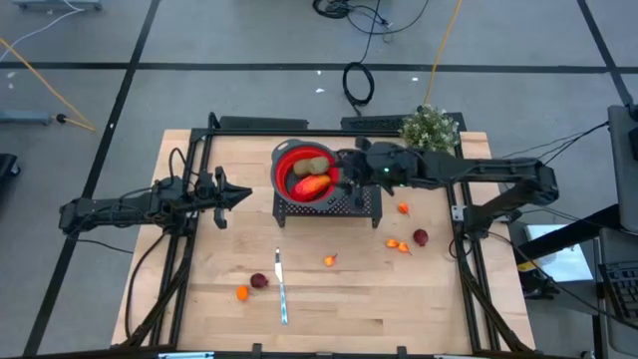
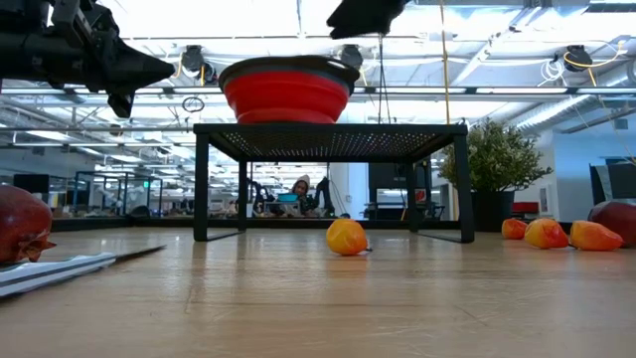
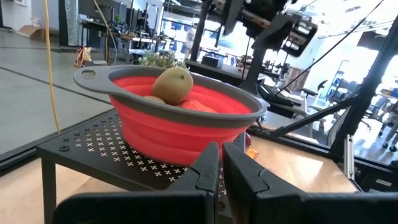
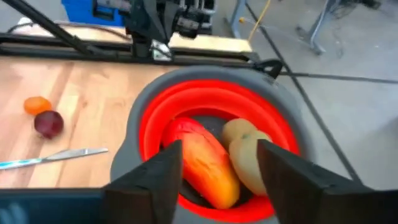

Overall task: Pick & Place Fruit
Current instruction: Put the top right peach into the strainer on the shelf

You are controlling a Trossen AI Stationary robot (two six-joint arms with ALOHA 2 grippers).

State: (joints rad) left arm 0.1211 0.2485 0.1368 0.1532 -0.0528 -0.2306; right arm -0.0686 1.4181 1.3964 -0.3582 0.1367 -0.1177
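A round red collapsible bowl with a grey rim (image 1: 280, 152) sits on a small black perforated metal stand (image 1: 359, 203) near the far middle of a pale wooden table (image 1: 329, 309). Inside the bowl lie a large red-orange oval fruit (image 4: 208, 165) and two brown-green kiwi-like fruits (image 4: 249, 152), touching each other. The right gripper (image 4: 219, 168) hangs just above the bowl with its two dark fingers standing apart, one on each side of the red-orange fruit, and nothing is held between them. The left gripper (image 3: 221, 163) waits to the left of the bowl, level with it and pointing toward it, its fingers pressed together with nothing held. On the table in front of the stand, a small orange fruit (image 1: 329, 260) lies alone. Right of the stand, another small orange piece (image 1: 404, 208) lies close to the stand's leg, and farther forward two small orange pieces (image 1: 398, 245) lie beside a dark red-purple round fruit (image 1: 421, 237). In front and to the left of the stand, a silver knife with a pale handle (image 1: 281, 286) lies on the table, with a dark red-purple fruit (image 1: 259, 281) and a tiny orange fruit (image 1: 242, 293) just beside it. A small green potted plant (image 1: 430, 127) stands at the far edge, right of the bowl.
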